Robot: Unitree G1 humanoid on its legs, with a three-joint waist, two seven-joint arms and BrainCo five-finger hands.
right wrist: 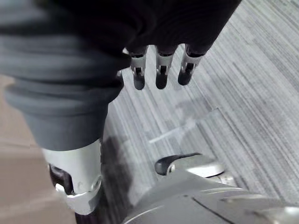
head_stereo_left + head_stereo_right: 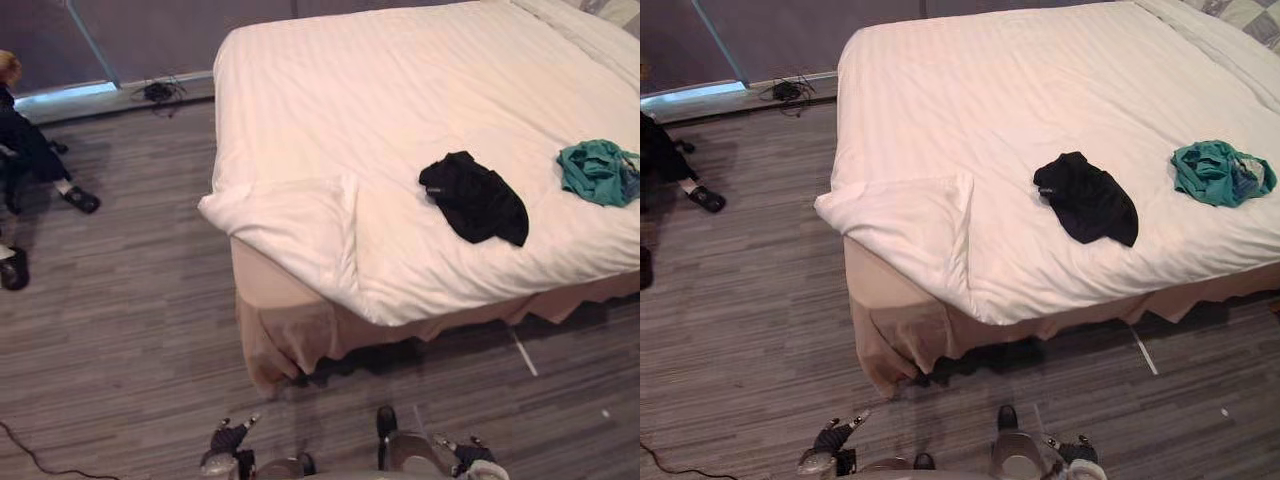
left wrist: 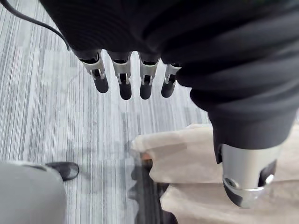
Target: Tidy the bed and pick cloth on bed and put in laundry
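A black cloth [image 2: 475, 198] is seen crumpled on the white bed [image 2: 400, 80] near its front edge, its long axis laid diagonally from far-left to near-right. A teal cloth [image 2: 597, 172] is bunched well apart to its right. The left hand [image 2: 228, 438] and right hand [image 2: 468, 455] are held low above the floor [image 2: 120, 300], fingers straight, nothing grasped.

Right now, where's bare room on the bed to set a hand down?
Free: far half of the duvet, beyond both cloths; the strip between folded-back corner and black cloth. Crowded: near right edge, around the teal cloth.
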